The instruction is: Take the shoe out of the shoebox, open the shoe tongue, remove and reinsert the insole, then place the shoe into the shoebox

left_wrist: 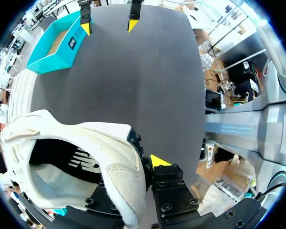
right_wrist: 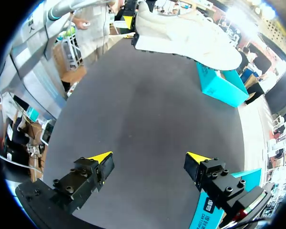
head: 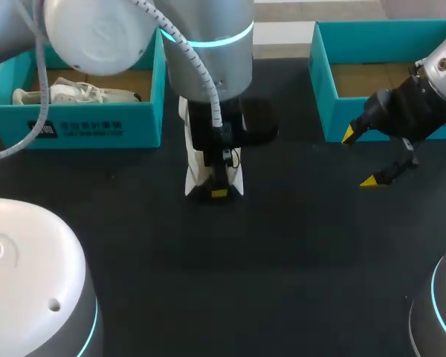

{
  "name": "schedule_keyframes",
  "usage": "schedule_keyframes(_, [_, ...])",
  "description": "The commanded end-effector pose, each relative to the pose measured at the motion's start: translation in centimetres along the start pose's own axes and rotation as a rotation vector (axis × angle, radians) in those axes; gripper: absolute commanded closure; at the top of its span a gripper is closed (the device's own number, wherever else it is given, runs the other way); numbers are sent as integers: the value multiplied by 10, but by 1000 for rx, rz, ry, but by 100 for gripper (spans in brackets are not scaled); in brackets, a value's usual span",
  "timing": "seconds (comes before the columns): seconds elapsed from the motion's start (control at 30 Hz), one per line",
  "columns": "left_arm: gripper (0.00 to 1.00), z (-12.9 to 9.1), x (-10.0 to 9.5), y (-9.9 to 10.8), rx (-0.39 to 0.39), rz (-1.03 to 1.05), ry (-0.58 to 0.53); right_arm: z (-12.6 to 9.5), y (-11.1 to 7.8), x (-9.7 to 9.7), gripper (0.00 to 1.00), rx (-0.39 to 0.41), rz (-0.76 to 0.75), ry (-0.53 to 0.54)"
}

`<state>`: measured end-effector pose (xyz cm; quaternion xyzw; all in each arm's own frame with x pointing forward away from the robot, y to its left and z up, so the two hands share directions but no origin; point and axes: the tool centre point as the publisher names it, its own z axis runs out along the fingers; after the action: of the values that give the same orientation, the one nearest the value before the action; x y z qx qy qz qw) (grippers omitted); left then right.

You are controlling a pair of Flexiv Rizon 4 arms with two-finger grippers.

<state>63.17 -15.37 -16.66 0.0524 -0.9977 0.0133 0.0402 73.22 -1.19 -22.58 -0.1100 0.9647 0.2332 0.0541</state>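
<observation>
Left jaws: clamped on white shoe (head: 195,172), held over worktop (head: 282,253), well left of right shoebox (head: 334,119). Right jaws: spread wide, just beside same shoebox.

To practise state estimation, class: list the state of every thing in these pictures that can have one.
white shoe: out of the boxes, gripped at its heel collar.
left end effector: shut on the white shoe.
right end effector: open, empty.
left shoebox: open, second shoe inside.
right shoebox: open, visible floor bare.
</observation>
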Motion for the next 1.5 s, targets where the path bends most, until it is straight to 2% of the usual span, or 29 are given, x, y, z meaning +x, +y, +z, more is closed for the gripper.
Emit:
schedule_keyframes(0.03, [100,1,-2,6,-2,10,0,1,0,0,0,3,1,-1])
schedule_keyframes(0.27, [100,-5,-34,56,-14,103,59,1,0,0,0,3,1,-1])
schedule_keyframes(0.4, [100,-11,-57,84,11,140,105,1,0,0,0,3,1,-1])
schedule_keyframes(0.5, [100,-11,-74,103,-23,107,72,1,0,0,0,3,1,-1])
schedule_keyframes(0.73, [100,-9,-110,146,-6,185,60,1,0,0,0,3,1,-1])
schedule_keyframes(1.0, [100,-26,-160,197,22,200,32,1,0,0,0,3,1,-1])
schedule_keyframes(1.3, [100,-44,-196,252,45,241,35,1,0,0,0,3,1,-1])
schedule_keyframes(1.5, [100,-54,-214,286,0,234,8,1,0,0,0,3,1,-1])
